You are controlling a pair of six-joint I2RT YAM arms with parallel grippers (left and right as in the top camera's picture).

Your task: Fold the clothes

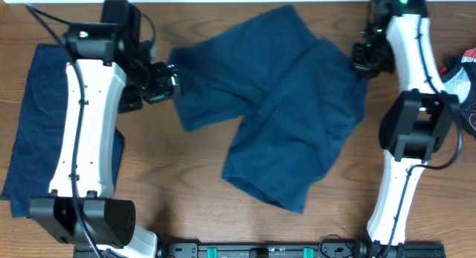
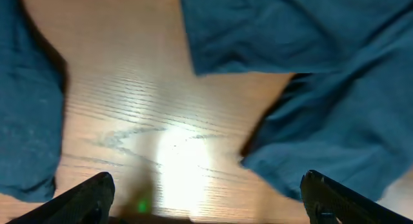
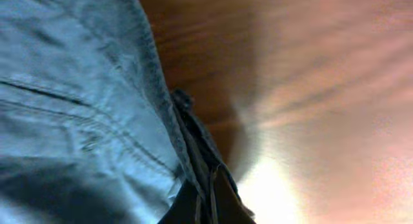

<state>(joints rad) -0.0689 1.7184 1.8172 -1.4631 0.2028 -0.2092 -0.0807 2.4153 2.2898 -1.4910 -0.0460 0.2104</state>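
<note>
Seen from above, a wooden table with two white robot arms, both mine, one at each side.

At the far left lies a navy cloth pile. It is flat and roughly rectangular, and my left arm hides part of it.

Just right of the pile, my left claw points toward the middle of the table. It is released and grips nothing. In my left wrist view, its two dark fingers stand wide apart at the bottom corners. Bare, shiny wood lies between them. The tips sit near the left edge of the garment ahead. They do not touch it.

In the middle, the navy shorts lie spread out and rumpled. One leg reaches toward the left claw and the other toward the near edge of the table. The fabric is plain and matte, much wider than either claw.

At the shorts' upper right edge is my right claw, low over the table. It is clenched on the shorts. In my right wrist view, a stitched hem runs down into the closed fingertips, with blue cloth filling the left and wood on the right.

At the far right edge, a red and black thing is cut off by the frame.
</note>
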